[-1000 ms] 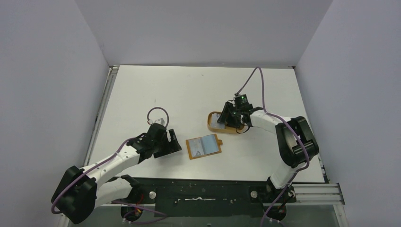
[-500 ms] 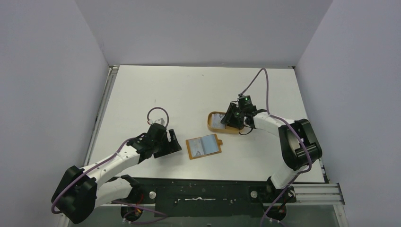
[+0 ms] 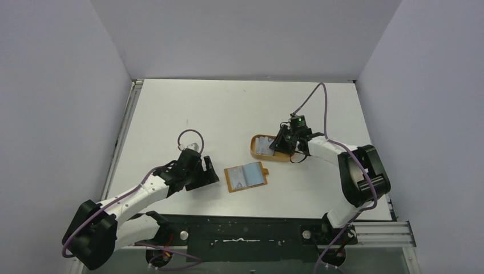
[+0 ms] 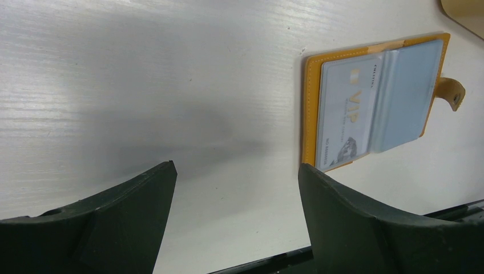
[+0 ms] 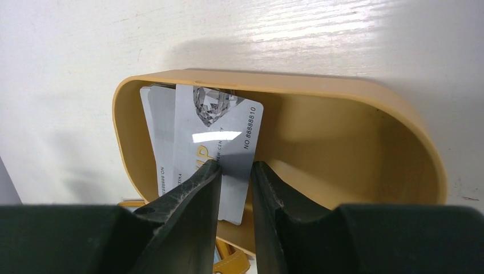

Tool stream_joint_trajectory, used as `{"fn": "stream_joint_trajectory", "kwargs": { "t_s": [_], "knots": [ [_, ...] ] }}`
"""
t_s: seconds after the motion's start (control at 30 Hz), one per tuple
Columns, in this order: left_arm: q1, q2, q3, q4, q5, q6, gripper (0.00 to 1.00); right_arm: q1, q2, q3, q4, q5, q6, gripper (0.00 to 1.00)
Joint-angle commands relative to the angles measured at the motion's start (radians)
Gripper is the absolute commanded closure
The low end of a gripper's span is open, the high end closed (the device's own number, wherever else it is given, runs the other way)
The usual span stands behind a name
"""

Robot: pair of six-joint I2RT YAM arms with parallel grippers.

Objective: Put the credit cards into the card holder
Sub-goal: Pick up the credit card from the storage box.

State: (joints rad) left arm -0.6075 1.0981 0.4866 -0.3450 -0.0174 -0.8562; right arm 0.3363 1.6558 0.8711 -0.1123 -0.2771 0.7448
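Note:
The tan-orange card holder [image 3: 246,177] lies open on the table and also shows in the left wrist view [image 4: 313,114]. A silvery card [image 4: 345,120] sits in its left pocket; its snap tab points right. More silvery cards [image 5: 214,134] lie stacked in the orange oval tray [image 5: 342,131], the top one tilted with its near end short of the near rim. My right gripper [image 5: 237,165] reaches into the tray [image 3: 254,149], its jaws a narrow gap apart with the tips on the top card. My left gripper [image 4: 237,171] is open and empty above bare table, left of the holder.
A black rail runs along the near table edge [image 3: 245,225]. A metal strip runs along the table's left edge [image 3: 122,137]. Grey walls enclose the back and sides. The right arm's purple cable [image 3: 319,108] loops above the tray.
My right gripper has shifted slightly to the right over the tray, uncovering its left end. The left arm and the card holder have not moved.

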Motion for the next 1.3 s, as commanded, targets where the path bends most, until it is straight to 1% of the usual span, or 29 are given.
{"fn": "stream_joint_trajectory", "kwargs": {
  "t_s": [0.0, 0.23, 0.63, 1.0, 1.17, 1.27],
  "knots": [
    [-0.003, 0.004, 0.009, 0.043, 0.009, -0.001, 0.23, -0.015, -0.047, -0.018, 0.011, 0.023, -0.010, 0.75],
    [-0.003, 0.008, 0.013, 0.046, 0.010, 0.002, 0.24, -0.022, -0.069, -0.035, 0.010, 0.021, -0.010, 0.82],
    [-0.003, 0.009, 0.020, 0.043, 0.010, 0.005, 0.24, -0.023, -0.118, -0.038, -0.004, 0.011, -0.001, 1.00],
    [-0.003, -0.004, 0.021, 0.039, 0.004, 0.005, 0.24, -0.023, -0.222, -0.035, -0.038, -0.020, 0.075, 1.00],
    [-0.003, -0.010, 0.027, 0.031, 0.001, 0.006, 0.24, -0.024, -0.263, -0.011, -0.091, -0.027, 0.114, 1.00],
    [-0.002, -0.016, 0.036, 0.022, 0.001, 0.009, 0.24, -0.030, -0.286, 0.008, -0.139, -0.033, 0.165, 1.00]
  ]
}}
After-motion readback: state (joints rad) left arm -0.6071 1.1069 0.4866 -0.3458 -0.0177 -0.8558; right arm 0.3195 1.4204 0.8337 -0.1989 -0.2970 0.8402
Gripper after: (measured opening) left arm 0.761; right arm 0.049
